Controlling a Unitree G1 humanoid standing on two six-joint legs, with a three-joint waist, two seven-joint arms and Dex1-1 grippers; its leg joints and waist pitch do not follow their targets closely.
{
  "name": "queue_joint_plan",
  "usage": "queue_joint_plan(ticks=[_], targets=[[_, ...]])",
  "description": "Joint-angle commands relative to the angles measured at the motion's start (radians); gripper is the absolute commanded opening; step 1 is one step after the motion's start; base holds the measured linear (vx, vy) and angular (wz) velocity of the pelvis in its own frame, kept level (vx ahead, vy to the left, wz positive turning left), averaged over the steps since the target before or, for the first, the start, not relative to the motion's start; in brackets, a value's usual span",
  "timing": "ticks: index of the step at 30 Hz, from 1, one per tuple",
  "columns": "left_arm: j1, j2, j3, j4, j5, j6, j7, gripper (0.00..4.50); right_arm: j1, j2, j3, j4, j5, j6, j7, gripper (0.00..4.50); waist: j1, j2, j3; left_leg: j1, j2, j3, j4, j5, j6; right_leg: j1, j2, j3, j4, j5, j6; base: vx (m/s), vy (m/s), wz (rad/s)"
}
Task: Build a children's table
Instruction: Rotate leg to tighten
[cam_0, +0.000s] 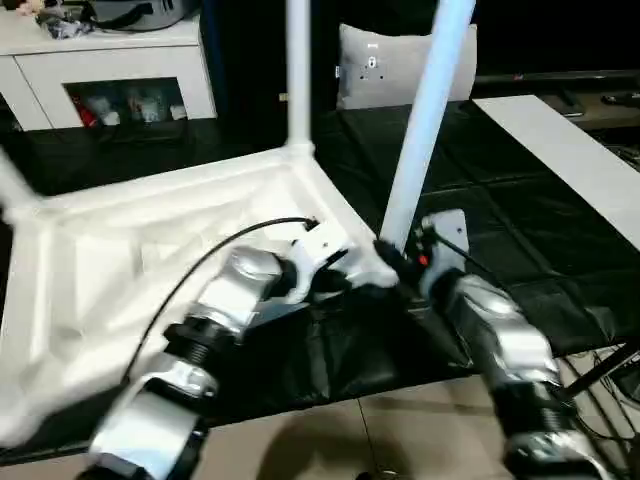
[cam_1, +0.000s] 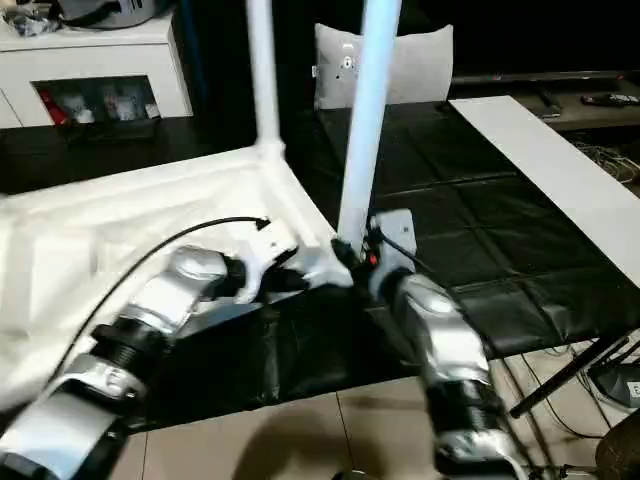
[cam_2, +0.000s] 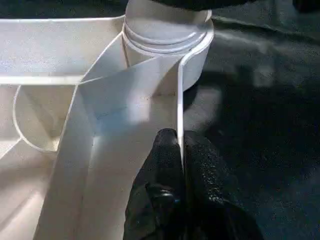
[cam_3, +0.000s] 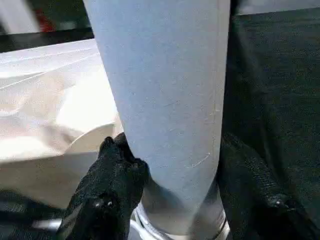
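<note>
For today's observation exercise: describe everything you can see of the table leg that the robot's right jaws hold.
The leg is a long, smooth white plastic tube, leaning slightly and rising out of frame. Its lower end sits in the round corner socket of the upturned tabletop. The right gripper clasps it just above the socket, one black finger each side.

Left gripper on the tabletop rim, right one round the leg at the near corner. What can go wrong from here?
1. The left gripper pinches only the thin rim of the upside-down tabletop; the top could slip or twist if the leg is forced.
2. The right gripper holds the leg low, by the corner socket. The leg leans, so it may bind or seat crooked.
3. The back leg stands close by; a swinging leg could knock it.
</note>
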Motion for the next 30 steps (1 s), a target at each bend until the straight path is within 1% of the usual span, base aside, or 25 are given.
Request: queue_joint_plan(ticks=[1, 2, 3, 4, 5, 6, 7, 8, 9, 10, 11, 12, 13, 14, 16, 17, 18, 20, 23, 24, 26, 27, 28, 29, 30], targets=[[-0.047, -0.063, 0.006, -0.068, -0.012, -0.014, 0.049, 0.0, -0.011, 0.061, 0.044, 0.047, -0.022, -0.029, -0.046, 1.96, 0.007, -0.002, -0.08, -0.005, 0.015, -0.004, -0.061, -0.115, 0.069, 0.067, -0.06, 0.046, -0.063, -0.258, -0.181, 0.0, 0.0, 0.0], [-0.045, -0.07, 0.005, -0.071, -0.013, -0.013, 0.054, 0.0, -0.013, 0.067, 0.038, 0.051, -0.027, -0.049, -0.061, 2.52, 0.008, 0.0, -0.08, -0.005, 0.014, -0.003, -0.06, -0.114, 0.072, 0.067, -0.062, 0.046, -0.064, -0.255, -0.185, 0.0, 0.0, 0.0], [-0.043, -0.073, 0.005, -0.072, -0.012, -0.014, 0.056, 0.0, -0.014, 0.067, 0.039, 0.052, -0.032, -0.066, -0.063, 2.66, 0.009, 0.001, -0.08, -0.004, 0.012, -0.002, -0.06, -0.12, 0.078, 0.067, -0.061, 0.046, -0.066, -0.259, -0.184, 0.0, 0.0, 0.0], [-0.041, -0.074, 0.004, -0.075, -0.013, -0.011, 0.061, 0.0, -0.015, 0.069, 0.039, 0.055, -0.036, -0.077, -0.069, 2.69, 0.01, 0.001, -0.079, -0.005, 0.012, -0.002, -0.06, -0.122, 0.081, 0.068, -0.061, 0.046, -0.066, -0.26, -0.183, 0.0, 0.0, 0.0], [-0.041, -0.067, -0.002, -0.073, -0.009, -0.016, 0.058, 0.0, -0.011, 0.065, 0.039, 0.051, -0.035, -0.078, -0.065, 2.76, 0.008, -0.004, -0.078, -0.006, 0.013, -0.001, -0.061, -0.128, 0.086, 0.068, -0.061, 0.047, -0.067, -0.26, -0.182, 0.0, 0.0, 0.0], [-0.04, -0.06, -0.005, -0.072, -0.009, -0.023, 0.056, 0.0, -0.006, 0.061, 0.035, 0.047, -0.03, -0.082, -0.063, 2.88, 0.01, -0.001, -0.078, -0.005, 0.013, -0.002, -0.061, -0.13, 0.088, 0.068, -0.06, 0.047, -0.066, -0.264, -0.181, 0.0, 0.0, 0.0], [-0.038, -0.05, -0.008, -0.069, -0.009, -0.032, 0.05, 0.0, 0.0, 0.054, 0.029, 0.041, -0.024, -0.093, -0.052, 3.01, 0.009, -0.003, -0.078, -0.005, 0.013, -0.001, -0.061, -0.131, 0.09, 0.068, -0.06, 0.047, -0.067, -0.265, -0.18, 0.0, 0.0, 0.0], [-0.035, -0.038, -0.012, -0.067, -0.007, -0.041, 0.04, 0.0, 0.007, 0.044, 0.025, 0.035, -0.02, -0.099, -0.041, 3.09, 0.011, -0.002, -0.078, -0.004, 0.014, -0.001, -0.061, -0.131, 0.091, 0.067, -0.062, 0.048, -0.066, -0.265, -0.18, 0.0, 0.0, 0.0], [-0.028, -0.014, -0.016, -0.065, -0.006, -0.06, 0.018, 0.0, 0.017, 0.019, 0.018, 0.028, -0.018, -0.121, -0.024, 3.15, 0.014, -0.002, -0.079, -0.005, 0.014, -0.002, -0.061, -0.121, 0.094, 0.07, -0.062, 0.048, -0.065, -0.252, -0.178, 0.0, 0.0, 0.0], [-0.023, -0.001, -0.016, -0.066, -0.006, -0.062, 0.007, 0.0, 0.025, 0.002, 0.016, 0.024, -0.018, -0.139, -0.001, 3.22, 0.013, -0.002, -0.079, -0.007, 0.014, -0.001, -0.06, -0.118, 0.097, 0.07, -0.062, 0.049, -0.062, -0.242, -0.181, 0.0, 0.0, 0.0], [-0.021, 0.003, -0.017, -0.066, -0.005, -0.068, 0.001, 0.0, 0.028, -0.004, 0.015, 0.021, -0.017, -0.142, 0.006, 3.33, 0.013, -0.001, -0.08, -0.006, 0.015, -0.001, -0.06, -0.116, 0.099, 0.069, -0.062, 0.049, -0.061, -0.228, -0.185, 0.0, 0.0, 0.0], [-0.016, 0.016, -0.02, -0.066, -0.005, -0.082, -0.016, 0.0, 0.036, -0.019, 0.012, 0.013, -0.014, -0.151, 0.025, 3.45, 0.015, -0.001, -0.081, -0.008, 0.014, -0.002, -0.059, -0.112, 0.103, 0.07, -0.062, 0.049, -0.06, -0.223, -0.186, 0.0, 0.0, 0.0], [-0.006, 0.041, -0.025, -0.068, -0.006, -0.101, -0.051, 0.0, 0.052, -0.049, 0.006, -0.005, -0.003, -0.164, 0.072, 3.45, 0.016, -0.001, -0.079, -0.008, 0.015, 0.0, -0.059, -0.11, 0.108, 0.069, -0.061, 0.05, -0.06, -0.215, -0.19, 0.0, 0.0, 0.0], [-0.002, 0.052, -0.026, -0.068, -0.007, -0.102, -0.063, 0.0, 0.06, -0.064, 0.006, -0.014, 0.005, -0.164, 0.097, 3.53, 0.018, -0.001, -0.081, -0.009, 0.016, 0.0, -0.058, -0.107, 0.113, 0.071, -0.062, 0.051, -0.058, -0.205, -0.193, 0.0, 0.0, 0.0], [0.005, 0.074, -0.03, -0.065, -0.011, -0.116, -0.096, 0.0, 0.076, -0.102, 0.014, -0.032, 0.015, -0.165, 0.162, 3.75, 0.02, -0.001, -0.079, -0.008, 0.016, 0.001, -0.058, -0.116, 0.112, 0.07, -0.061, 0.05, -0.059, -0.213, -0.197, 0.0, 0.0, 0.0], [0.008, 0.091, -0.035, -0.06, -0.012, -0.133, -0.121, 0.0, 0.09, -0.136, 0.023, -0.048, 0.023, -0.16, 0.218, 3.83, 0.022, -0.001, -0.076, -0.006, 0.015, 0.002, -0.059, -0.133, 0.11, 0.068, -0.061, 0.05, -0.064, -0.246, -0.187, 0.0, 0.0, 0.0], [0.011, 0.112, -0.042, -0.053, -0.014, -0.158, -0.154, 0.0, 0.105, -0.173, 0.032, -0.066, 0.037, -0.155, 0.283, 3.9, 0.028, -0.002, -0.076, -0.005, 0.015, 0.001, -0.059, -0.148, 0.112, 0.071, -0.061, 0.048, -0.069, -0.275, -0.174, 0.0, 0.0, 0.0], [0.013, 0.149, -0.056, -0.043, -0.026, -0.204, -0.232, 0.0, 0.128, -0.241, 0.04, -0.096, 0.074, -0.147, 0.41, 4.06, 0.032, -0.002, -0.075, -0.005, 0.018, 0.001, -0.059, -0.153, 0.112, 0.07, -0.061, 0.05, -0.069, -0.287, -0.164, 0.0, 0.0, 0.0], [0.017, 0.182, -0.072, -0.043, -0.037, -0.24, -0.311, 0.0, 0.137, -0.294, 0.051, -0.115, 0.101, -0.145, 0.511, 4.06, 0.033, -0.003, -0.074, -0.005, 0.019, -0.001, -0.061, -0.165, 0.107, 0.067, -0.062, 0.048, -0.07, -0.31, -0.161, 0.0, 0.0, 0.0], [0.017, 0.182, -0.072, -0.043, -0.037, -0.24, -0.311, 0.0, 0.137, -0.294, 0.051, -0.115, 0.101, -0.145, 0.511, 4.06, 0.033, -0.002, -0.074, -0.005, 0.019, -0.002, -0.061, -0.167, 0.103, 0.067, -0.062, 0.047, -0.07, -0.321, -0.161, 0.0, 0.0, 0.0], [0.019, 0.217, -0.105, -0.04, -0.035, -0.301, -0.401, 0.0, 0.141, -0.347, 0.076, -0.122, 0.118, -0.154, 0.626, 4.06, 0.036, -0.002, -0.074, -0.003, 0.021, -0.002, -0.06, -0.169, 0.1, 0.065, -0.064, 0.048, -0.072, -0.329, -0.164, 0.0, 0.0, 0.0], [0.019, 0.218, -0.105, -0.04, -0.035, -0.303, -0.404, 0.0, 0.141, -0.349, 0.077, -0.122, 0.119, -0.154, 0.63, 4.06, 0.04, 0.0, -0.074, 0.001, 0.023, -0.001, -0.061, -0.17, 0.1, 0.062, -0.063, 0.049, -0.072, -0.318, -0.171, 0.0, 0.0, 0.0], [0.022, 0.244, -0.132, -0.039, -0.043, -0.358, -0.494, 0.0, 0.134, -0.39, 0.1, -0.12, 0.141, -0.139, 0.74, 4.06, 0.043, -0.002, -0.075, 0.002, 0.023, 0.0, -0.06, -0.171, 0.102, 0.062, -0.064, 0.049, -0.07, -0.309, -0.176, 0.0, 0.0, 0.0], [0.023, 0.25, -0.139, -0.041, -0.051, -0.367, -0.527, 0.0, 0.128, -0.405, 0.112, -0.116, 0.149, -0.129, 0.785, 4.06, 0.051, -0.002, -0.075, 0.001, 0.024, -0.001, -0.061, -0.171, 0.108, 0.065, -0.064, 0.05, -0.067, -0.296, -0.183, 0.0, 0.0, 0.0], [0.024, 0.253, -0.142, -0.041, -0.055, -0.371, -0.546, 0.0, 0.124, -0.414, 0.119, -0.114, 0.153, -0.121, 0.812, 4.06, 0.058, -0.001, -0.074, 0.002, 0.026, 0.001, -0.061, -0.17, 0.108, 0.063, -0.063, 0.05, -0.064, -0.284, -0.19, 0.0, 0.0, 0.0]])
